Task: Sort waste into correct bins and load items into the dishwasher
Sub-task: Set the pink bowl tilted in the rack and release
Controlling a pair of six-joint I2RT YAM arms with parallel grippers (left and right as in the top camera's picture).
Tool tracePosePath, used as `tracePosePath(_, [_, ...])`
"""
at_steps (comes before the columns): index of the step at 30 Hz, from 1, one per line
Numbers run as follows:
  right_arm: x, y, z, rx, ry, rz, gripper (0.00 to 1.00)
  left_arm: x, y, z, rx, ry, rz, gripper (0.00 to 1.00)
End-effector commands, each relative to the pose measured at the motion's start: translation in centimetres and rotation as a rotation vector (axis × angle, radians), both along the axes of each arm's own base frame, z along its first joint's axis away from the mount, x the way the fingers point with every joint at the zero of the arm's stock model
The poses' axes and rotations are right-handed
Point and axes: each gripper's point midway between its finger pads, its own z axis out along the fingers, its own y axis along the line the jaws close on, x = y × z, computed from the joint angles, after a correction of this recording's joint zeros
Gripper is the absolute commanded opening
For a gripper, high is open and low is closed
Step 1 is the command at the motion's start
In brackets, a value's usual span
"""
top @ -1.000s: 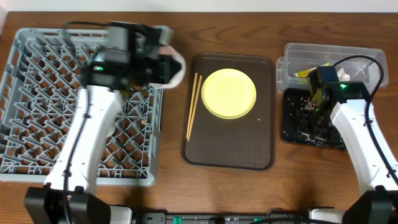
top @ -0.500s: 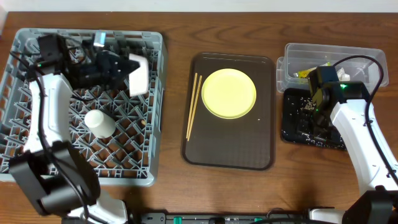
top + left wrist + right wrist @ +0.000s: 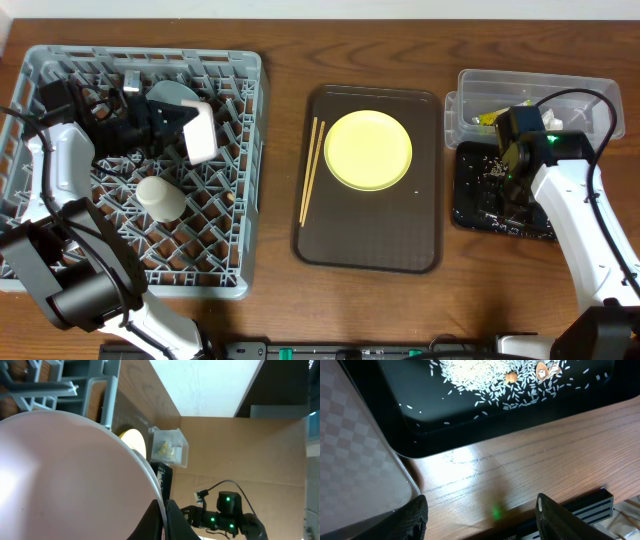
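Left arm (image 3: 62,170) bent over dish rack (image 3: 228,255), pincer (image 3: 179,127) clamping tilted white bowl (image 3: 200,135).

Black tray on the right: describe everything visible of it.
The black tray is shallow, rectangular, glossy like plastic, with a raised rim. It lies flat on the wooden table, on the robot's side of the clear tub and right of the brown serving tray. Pale rice grains and brownish scraps lie scattered inside. The right arm hangs over it.
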Motion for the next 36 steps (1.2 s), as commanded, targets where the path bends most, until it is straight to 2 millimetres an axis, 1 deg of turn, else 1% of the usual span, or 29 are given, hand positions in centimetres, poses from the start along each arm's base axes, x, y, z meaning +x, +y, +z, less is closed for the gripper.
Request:
tracePosePath(1, [0.3, -0.3, 0.3, -0.010, -0.013, -0.013, 0.67, -0.4, -0.3, -0.5, -0.054, 0.035, -0.005, 0.06])
tracePosePath(4, [0.3, -0.3, 0.3, -0.010, -0.013, -0.013, 0.67, -0.5, -0.7, 0.8, -0.127, 0.010, -0.017, 0.06])
tracePosePath(7, [0.3, -0.3, 0.3, -0.010, -0.014, -0.013, 0.67, -0.7, -0.8, 1.1, -0.153, 0.013, -0.019, 0.06])
tracePosePath(10, [0.3, -0.3, 0.3, -0.010, -0.012, -0.013, 0.67, -0.6, -0.6, 0.5, -0.122, 0.029, -0.012, 0.06])
tracePosePath(14, [0.3, -0.3, 0.3, -0.010, -0.012, -0.013, 0.67, -0.6, -0.2, -0.9, -0.046, 0.067, 0.003, 0.06])
tracePosePath(20, [0.3, -0.3, 0.3, -0.010, -0.012, -0.013, 0.67, -0.8, 0.4, -1.4, -0.042, 0.081, 0.020, 0.06])
tracePosePath(23, [0.3, -0.3, 0.3, -0.010, -0.012, -0.013, 0.66, -1.3, 1.2, -2.5, -0.017, 0.121, 0.046, 0.06])
tracePosePath(27, [0.3, -0.3, 0.3, -0.010, -0.012, -0.013, 0.66, -2.8, 3.4, -5.9, 0.108, 0.260, 0.103, 0.06])
tracePosePath(28, [0.3, -0.3, 0.3, -0.010, -0.012, -0.013, 0.67, -3.2, 4.1, -6.6, 0.148, 0.292, 0.118, 0.08])
tracePosePath(29, [0.3, -0.3, 0.3, -0.010, -0.012, -0.013, 0.67, -3.6, 4.8, -7.3, 0.182, 0.318, 0.132, 0.14])
tracePosePath(30, [0.3, -0.3, 0.3, -0.010, -0.012, -0.013, 0.67, -3.9, 5.3, -7.7, 0.202, 0.338, 0.144, 0.17])
tracePosePath(32, [0.3, -0.3, 0.3, -0.010, -0.012, -0.013, 0.66, -4.3, 6.1, -7.8, 0.202, 0.359, 0.164, 0.29])
tracePosePath(34, [0.3, -0.3, 0.3, -0.010, -0.013, -0.013, 0.67, -4.6, 6.7, -7.8, 0.196, 0.368, 0.181, 0.39])
tracePosePath(36, [0.3, -0.3, 0.3, -0.010, -0.013, -0.013, 0.67, -5.0, 7.4, -8.1, 0.215, 0.389, 0.198, 0.46])
